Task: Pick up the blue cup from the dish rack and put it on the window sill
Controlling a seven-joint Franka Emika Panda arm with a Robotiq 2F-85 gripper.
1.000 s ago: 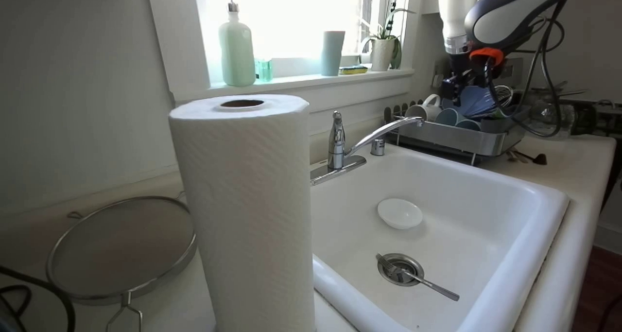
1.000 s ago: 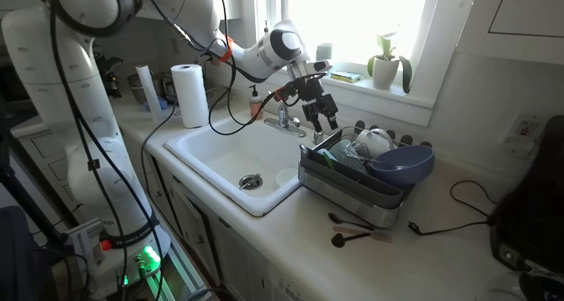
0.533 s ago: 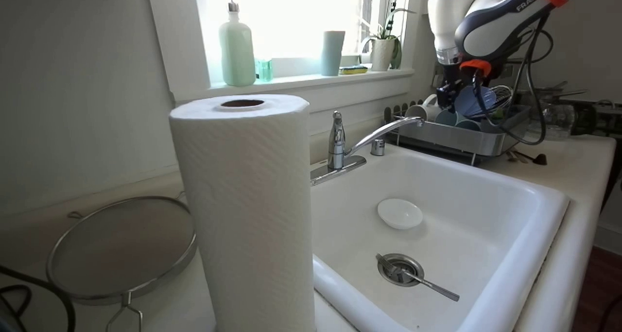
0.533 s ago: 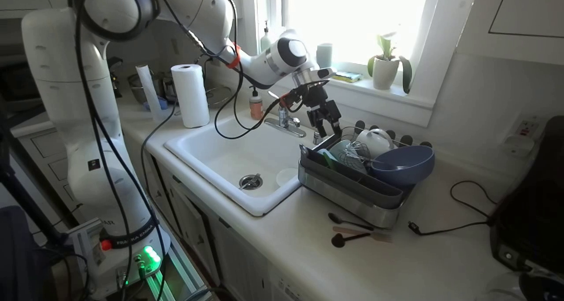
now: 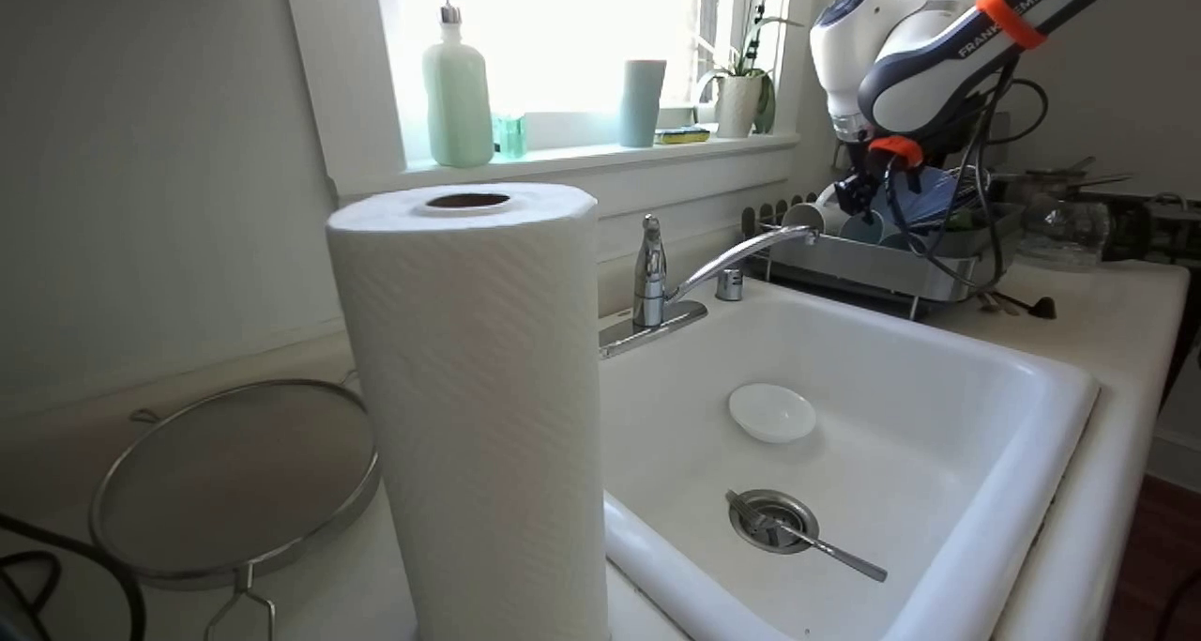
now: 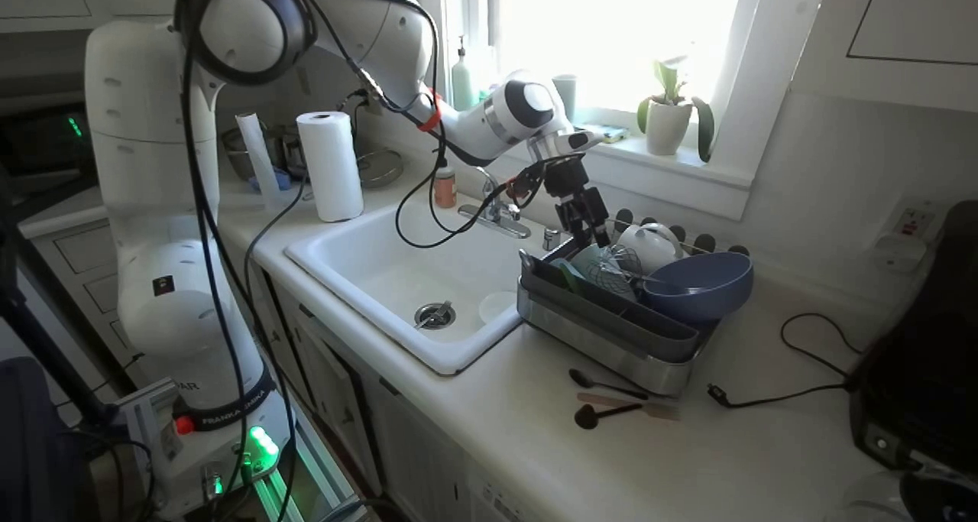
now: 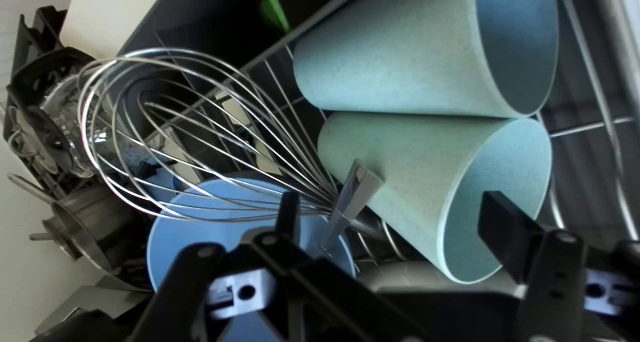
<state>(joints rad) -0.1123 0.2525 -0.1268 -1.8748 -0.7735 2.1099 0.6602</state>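
In the low, rectangular grey metal dish rack (image 6: pixel 603 342), set on the off-white table (image 6: pixel 733 453) just beside the white sink basin (image 6: pixel 397 270), two plain, handleless tumblers of pale teal lay on their sides, touching along their lengths: a bluer tumbler (image 7: pixel 400 51) and a greener tumbler (image 7: pixel 405 151). The blue cup was one of these; you could not tell which with certainty, though your black two-fingered claw (image 7: pixel 392 207) stood nearer the greener one. Its fingers were spread well apart and held nothing.

The coming move turned on one relation, shown in the wrist view. The greener tumbler lay below and ahead of the claw, and one fingertip stood before its mouth, at a depth you could not judge. Its long axis ran from base to mouth towards the rack's sink-side edge, and the line between the fingers lay more along that axis than across it. A grip across the body would therefore probably have asked you for a turn of the wrist; a pinch on the rim looked a possible alternative. A stainless wire whisk (image 7: pixel 215 141) lay near the base and might have fouled a finger. The white painted window sill (image 5: pixel 572 156), your destination, was close above and behind the rack.

Writing: in an exterior view you could read FRANKA EMIKA along the white-and-dark-blue arm (image 5: pixel 938 68), interrupted by an orange band (image 5: pixel 1010 17); in an exterior view the same name marked the robot base (image 6: pixel 210 421). No label was legible on either tumbler.
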